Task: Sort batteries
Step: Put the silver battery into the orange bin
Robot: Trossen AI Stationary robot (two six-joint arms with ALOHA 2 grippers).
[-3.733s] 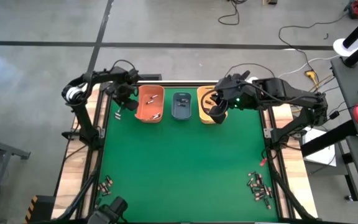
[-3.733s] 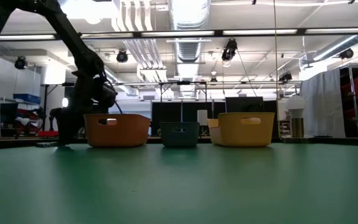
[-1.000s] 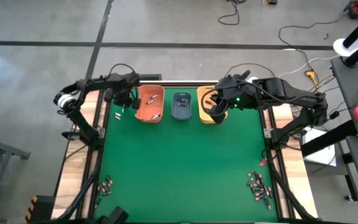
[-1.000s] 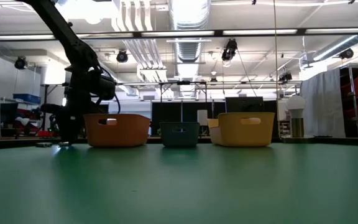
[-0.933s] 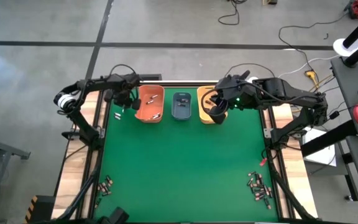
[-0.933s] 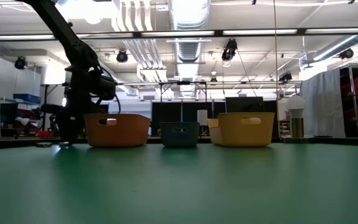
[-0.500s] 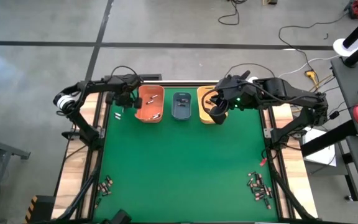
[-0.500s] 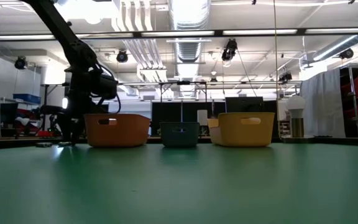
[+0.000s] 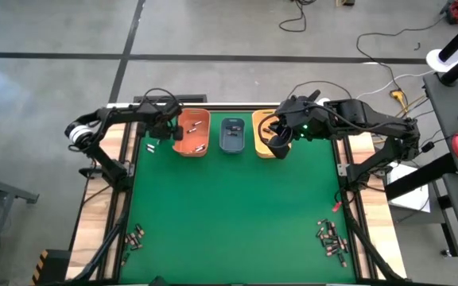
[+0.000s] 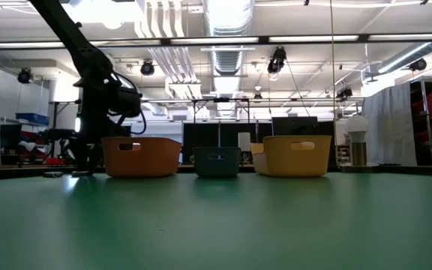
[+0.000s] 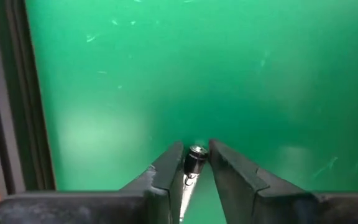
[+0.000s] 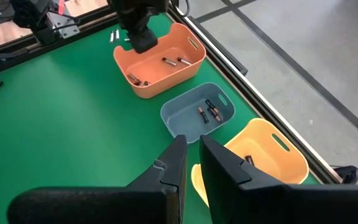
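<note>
A: Looking past the left tool, we see its two fingers nearly together, pinching one battery between their tips: a small dark cylinder with a silvery end cap.

B: Its long axis runs along the fingers, silvery end pointing away from the wrist, toward the green desk below. From above, we place that tool at the desk's far left, just beside the orange bin.

A: That bin already holds a few batteries, lying flat. The blue-grey bin next to it holds some too.

B: The right tool hangs over the yellow-orange bin; we see only a thin gap between its fingers and nothing held there. Loose batteries lie on the desk's near right, another cluster on its near left.
</note>
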